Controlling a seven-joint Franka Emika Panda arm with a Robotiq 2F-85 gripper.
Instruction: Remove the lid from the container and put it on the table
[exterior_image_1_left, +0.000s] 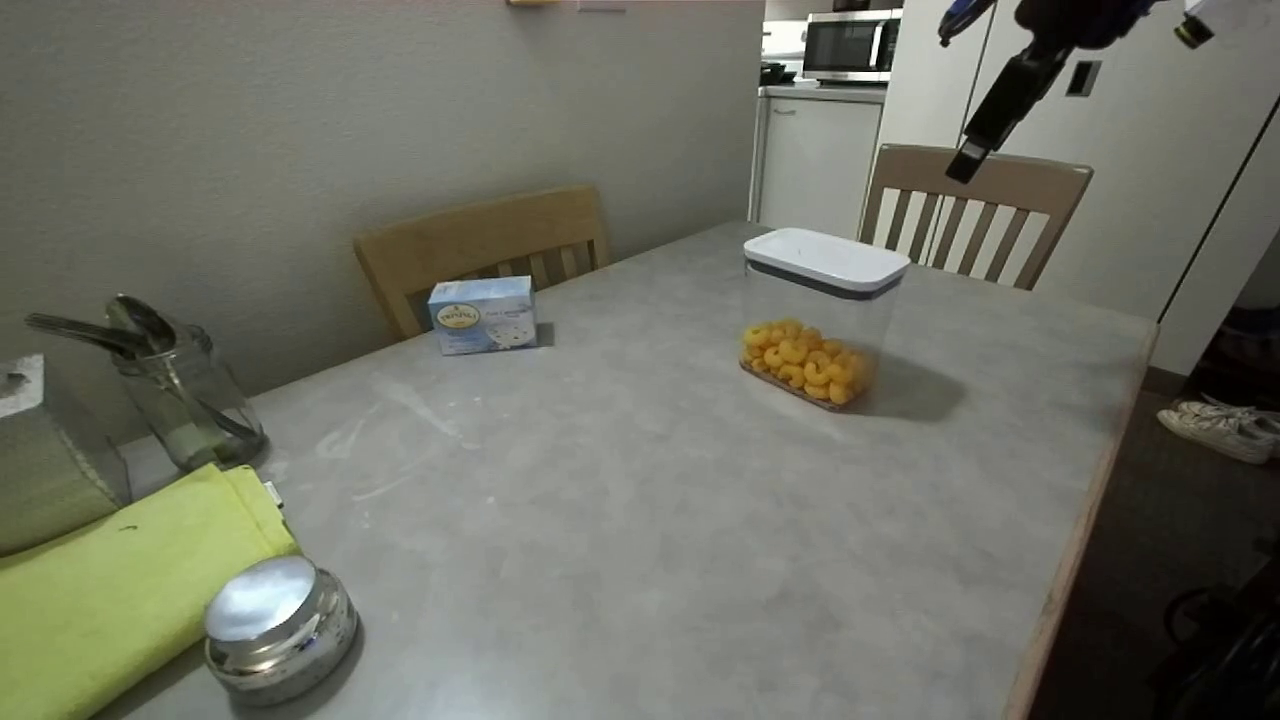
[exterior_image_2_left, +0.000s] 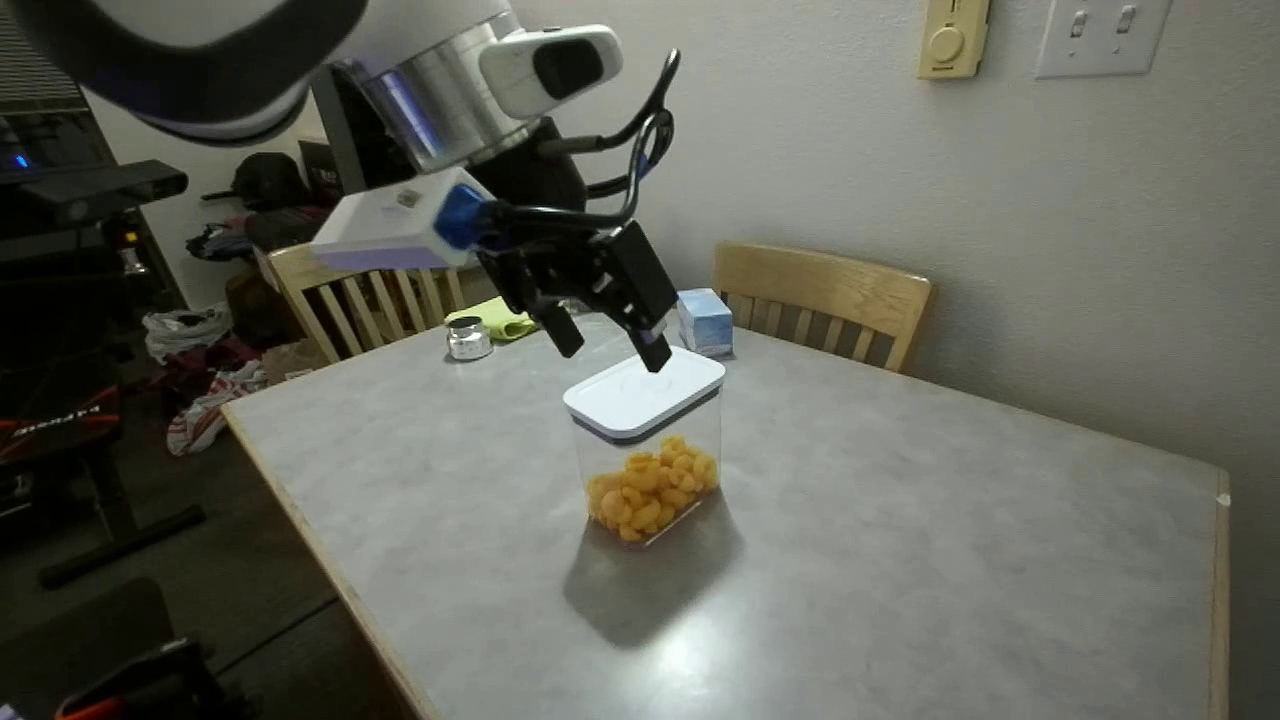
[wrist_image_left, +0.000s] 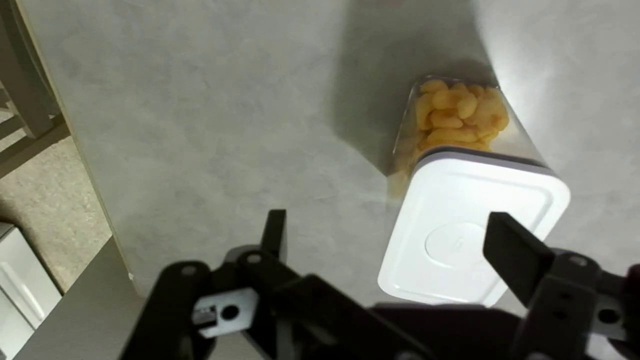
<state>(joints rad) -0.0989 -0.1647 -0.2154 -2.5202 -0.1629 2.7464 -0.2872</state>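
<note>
The flat white lid (exterior_image_1_left: 828, 258) sits on top of the clear container (exterior_image_1_left: 822, 305), which stands upright on the grey table (exterior_image_1_left: 600, 500) with yellow-orange food pieces inside. The lid (exterior_image_2_left: 645, 392) and container (exterior_image_2_left: 597, 455) also show in an exterior view. My gripper (exterior_image_2_left: 612, 352) is open and empty above the lid, apart from it. In the wrist view my gripper (wrist_image_left: 386, 216) has its fingers wide apart; the right finger overlaps the lid (wrist_image_left: 450, 200) and the left finger is over the bare table (wrist_image_left: 225, 125). The container wall (wrist_image_left: 517, 135) shows beyond the lid.
A blue tea box (exterior_image_1_left: 485, 318) stands near the wall side. A metal tin (exterior_image_1_left: 280, 630), a yellow-green cloth (exterior_image_1_left: 140, 590) and a glass jar with cutlery (exterior_image_1_left: 190, 400) are at the far end from the container. Wooden chairs (exterior_image_2_left: 825, 300) stand along the table edges.
</note>
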